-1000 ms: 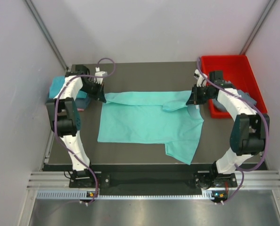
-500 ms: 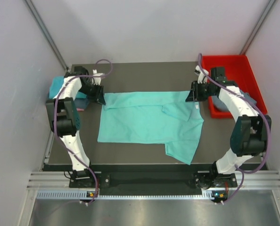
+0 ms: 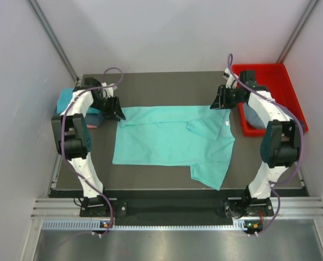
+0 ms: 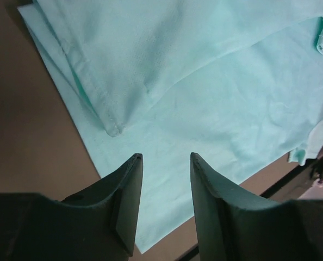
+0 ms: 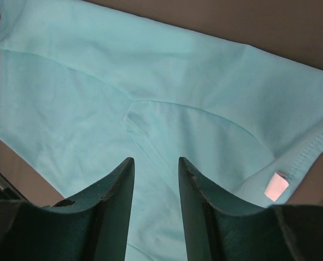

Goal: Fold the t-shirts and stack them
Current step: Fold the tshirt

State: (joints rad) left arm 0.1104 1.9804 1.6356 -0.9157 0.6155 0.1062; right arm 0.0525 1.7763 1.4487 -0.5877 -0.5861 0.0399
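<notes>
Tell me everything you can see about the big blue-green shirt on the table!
The turquoise t-shirt lies spread flat on the dark table, soft thin cloth with a few wrinkles. Its far edge is folded over onto itself, one sleeve sticks out at the near right, and a small white label shows by the right side. The left claw and right claw hover open above its far corners, holding nothing.

Your top camera looks down from high behind the arm bases (image 3: 96,205) over the whole dark brown table (image 3: 167,86), while each wrist camera looks very closely past its own dark gripper fingers (image 4: 126,212) onto the spread turquoise cloth t-shirt (image 3: 167,138), which all three views share.
</notes>
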